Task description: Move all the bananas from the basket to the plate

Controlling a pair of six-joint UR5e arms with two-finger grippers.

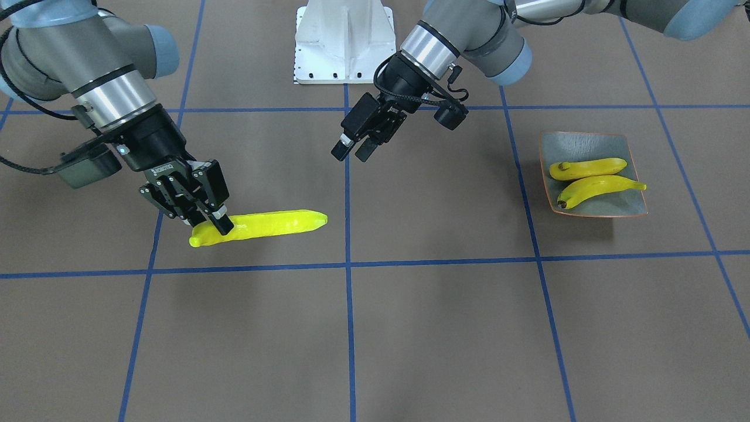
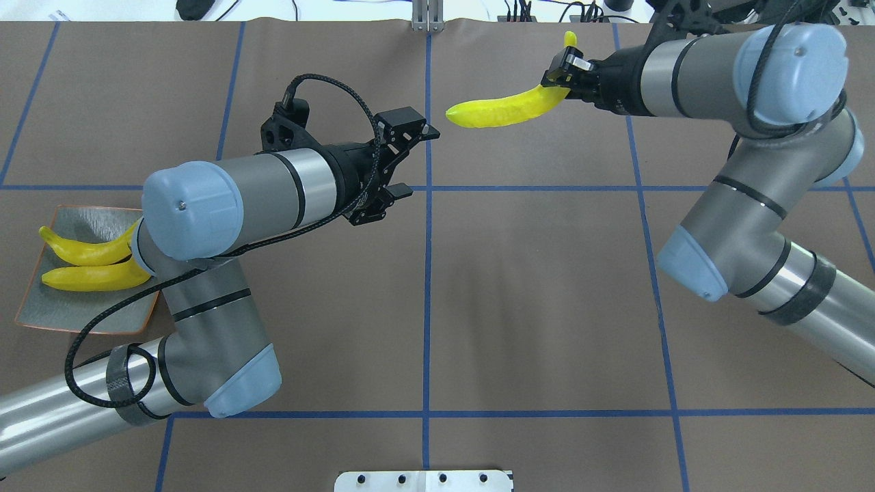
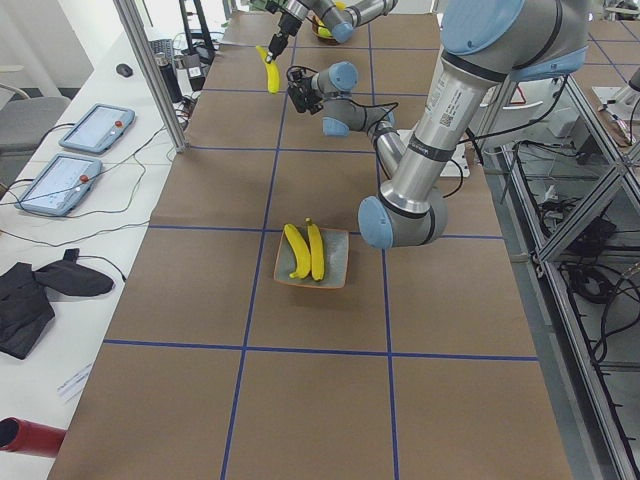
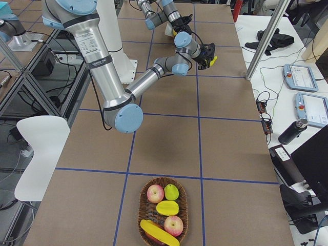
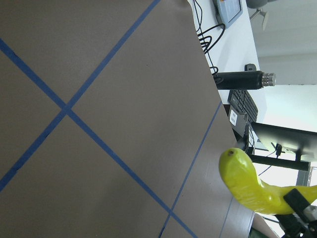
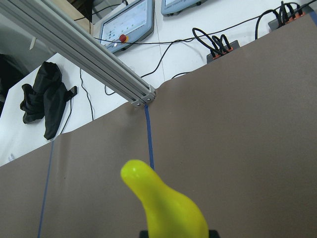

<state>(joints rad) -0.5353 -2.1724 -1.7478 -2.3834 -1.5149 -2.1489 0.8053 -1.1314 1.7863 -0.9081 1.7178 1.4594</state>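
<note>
On the table, as seen from overhead:
- plate: set at the left end; two bananas laid side by side on it, partly hidden by the left arm.
- left gripper: poised mid-table, jaws spread wide, nothing between them.
- third banana: gripped near one end, free end pointed toward the left gripper.
- right gripper: clamped on the third banana.
- basket: right end, shown only from the side; fourth banana lying among apples.

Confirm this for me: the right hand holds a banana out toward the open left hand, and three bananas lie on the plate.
Wrong on the count: the plate holds two bananas, not three, as the exterior front-facing view shows. The rest stands: the right hand holds a banana out toward the open left hand.
</note>
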